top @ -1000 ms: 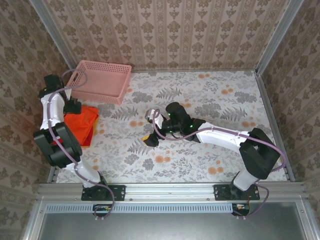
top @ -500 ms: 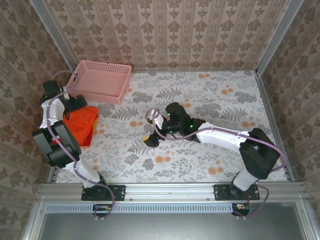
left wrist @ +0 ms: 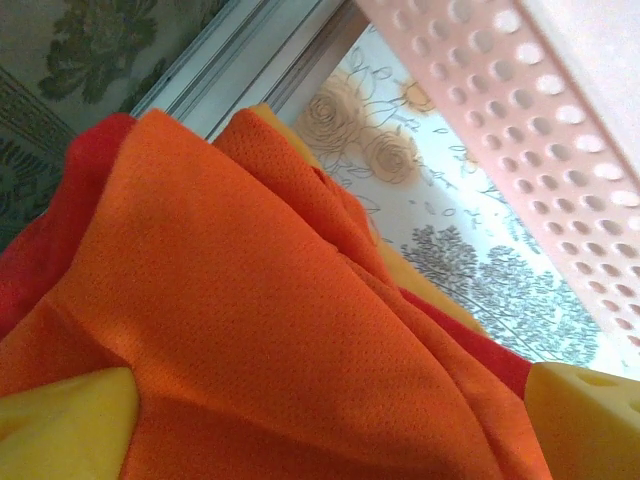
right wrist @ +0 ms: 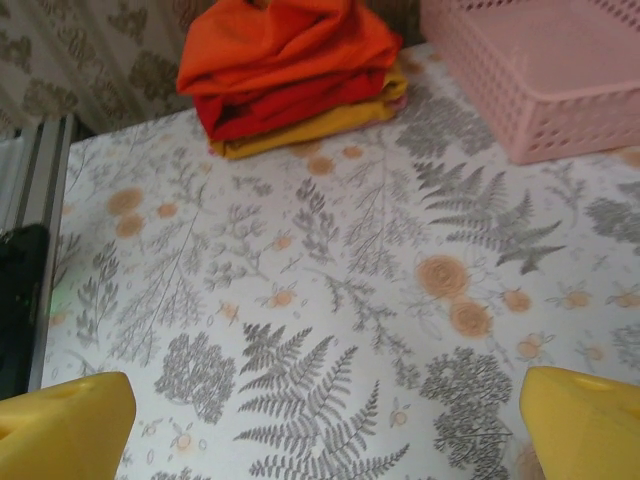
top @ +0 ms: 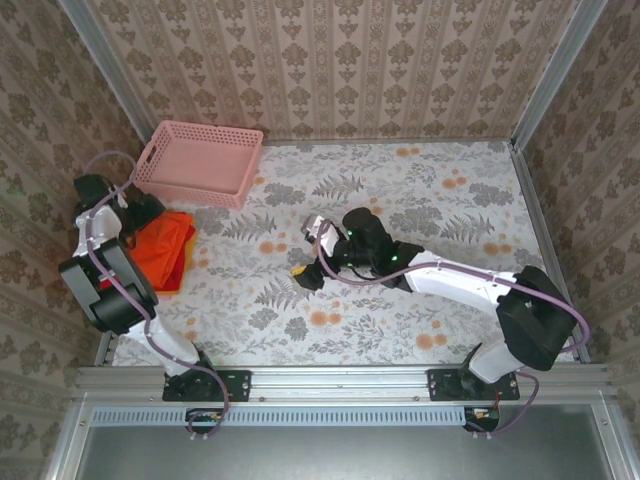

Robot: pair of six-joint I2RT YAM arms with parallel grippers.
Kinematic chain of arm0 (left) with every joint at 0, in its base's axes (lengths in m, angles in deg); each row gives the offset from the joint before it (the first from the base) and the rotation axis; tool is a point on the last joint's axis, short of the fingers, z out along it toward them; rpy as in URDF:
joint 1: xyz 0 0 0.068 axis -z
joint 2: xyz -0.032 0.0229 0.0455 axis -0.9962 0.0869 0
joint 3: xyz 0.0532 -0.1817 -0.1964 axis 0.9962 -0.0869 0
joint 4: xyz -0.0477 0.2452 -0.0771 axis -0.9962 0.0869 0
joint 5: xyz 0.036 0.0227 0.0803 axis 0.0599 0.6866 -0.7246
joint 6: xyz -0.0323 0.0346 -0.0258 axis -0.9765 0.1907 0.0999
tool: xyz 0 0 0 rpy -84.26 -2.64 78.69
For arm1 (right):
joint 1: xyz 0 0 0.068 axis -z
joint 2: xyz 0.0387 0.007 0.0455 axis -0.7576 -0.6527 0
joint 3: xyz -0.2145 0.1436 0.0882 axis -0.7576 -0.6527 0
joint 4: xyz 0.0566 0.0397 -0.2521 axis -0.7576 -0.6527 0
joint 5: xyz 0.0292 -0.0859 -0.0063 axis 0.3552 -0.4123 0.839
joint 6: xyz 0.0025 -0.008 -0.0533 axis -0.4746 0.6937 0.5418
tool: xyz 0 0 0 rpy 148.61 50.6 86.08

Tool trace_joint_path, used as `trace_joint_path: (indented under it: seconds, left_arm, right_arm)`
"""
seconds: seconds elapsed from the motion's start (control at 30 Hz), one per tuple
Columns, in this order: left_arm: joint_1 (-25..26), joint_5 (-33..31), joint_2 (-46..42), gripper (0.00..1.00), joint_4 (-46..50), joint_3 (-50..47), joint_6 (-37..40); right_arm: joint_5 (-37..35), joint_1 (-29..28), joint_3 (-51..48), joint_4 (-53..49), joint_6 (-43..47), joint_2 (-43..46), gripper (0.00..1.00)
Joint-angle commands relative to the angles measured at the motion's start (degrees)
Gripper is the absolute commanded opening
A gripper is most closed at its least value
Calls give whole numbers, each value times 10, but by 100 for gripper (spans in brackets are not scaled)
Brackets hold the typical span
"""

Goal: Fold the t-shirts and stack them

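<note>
The t-shirts lie folded in one stack at the table's left edge. The bright orange one (top: 162, 250) is on top, with the deeper red one (right wrist: 268, 106) under it and a yellow layer (right wrist: 325, 122) at the bottom. My left gripper (top: 148, 213) hovers open at the stack's far end. Its yellow fingertips (left wrist: 62, 425) stand wide apart just above the orange cloth (left wrist: 270, 300). My right gripper (top: 307, 272) is open over bare table near the middle. It faces the stack from a distance, with nothing between its fingers (right wrist: 590, 425).
A pink lattice basket (top: 200, 160) stands at the back left, close behind the stack and beside the left gripper. A metal rail (left wrist: 240, 55) and the papered wall border the stack's left side. The flowered tablecloth (top: 430, 210) stretches right of the right arm.
The left arm has turned and come down a little, its gripper staying open over the stack. The right gripper has shifted slightly to the right. The stack has not moved.
</note>
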Motion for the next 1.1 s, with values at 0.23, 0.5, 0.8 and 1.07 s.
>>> trace_joint_path:
  seconds: [0.23, 0.5, 0.8, 1.07]
  left_arm:
    - [38, -2, -198, 100, -84, -78, 19]
    - [195, -2, -324, 100, -227, -249, 99]
    - [268, -26, -380, 100, -422, -455, 174]
    - [284, -97, -299, 100, -564, -510, 209]
  right_arm:
    - [-138, 81, -86, 77, -95, 103, 100]
    - [-240, 197, -187, 82, -129, 191, 100]
    - [-272, 387, -291, 112, -82, 254, 100]
    - [-233, 470, -338, 270, -97, 141, 100]
